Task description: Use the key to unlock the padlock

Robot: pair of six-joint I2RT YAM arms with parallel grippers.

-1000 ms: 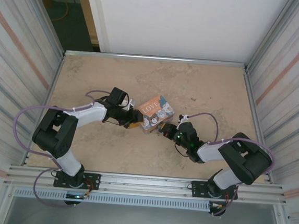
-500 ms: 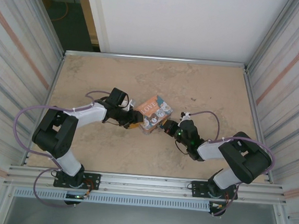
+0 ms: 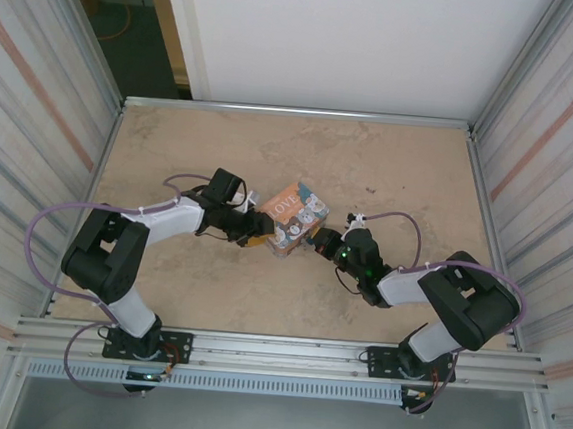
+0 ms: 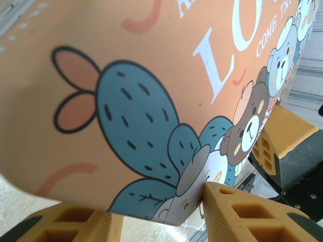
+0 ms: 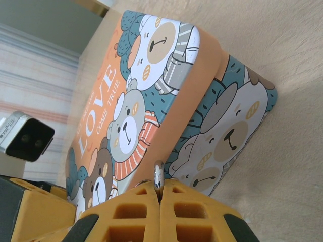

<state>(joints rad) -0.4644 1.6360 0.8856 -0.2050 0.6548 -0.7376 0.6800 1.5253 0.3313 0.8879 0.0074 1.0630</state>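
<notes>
we saw the pale, mottled desk (image 3: pixel 390 173) fenced by metal rails, with both arms reaching in toward its middle. the left arm (image 3: pixel 123 250) came in from the left and the right arm (image 3: pixel 450 299) from the right, their wrists nearly meeting.

between them sat the box (image 3: pixel 295 213), orange with white "love" lettering, cartoon bears and teal cactus shapes. from above it lay turned at an angle to the desk's edges. the right wrist view showed an orange lid over a teal-patterned base, with the seam between them running down toward the camera.

the left gripper (image 3: pixel 253 234) was at the box's left side. in the left wrist view its yellow fingers (image 4: pixel 242 217) stood apart, with the box's lower rounded edge sitting in the gap and seeming pressed against both pads, so we judged it clamped on the box.

the right gripper (image 3: pixel 322 246) was at the box's near right corner. in the right wrist view its two yellow fingers (image 5: pixel 197 212) were pressed together with no gap but a thin slit, and pinched in it was the key (image 5: pixel 158 175), a narrow silvery blade. it stuck up just past the fingertips, and its tip was at the box's wall, right by the lid's lower edge; we could not tell whether it touched.
</notes>
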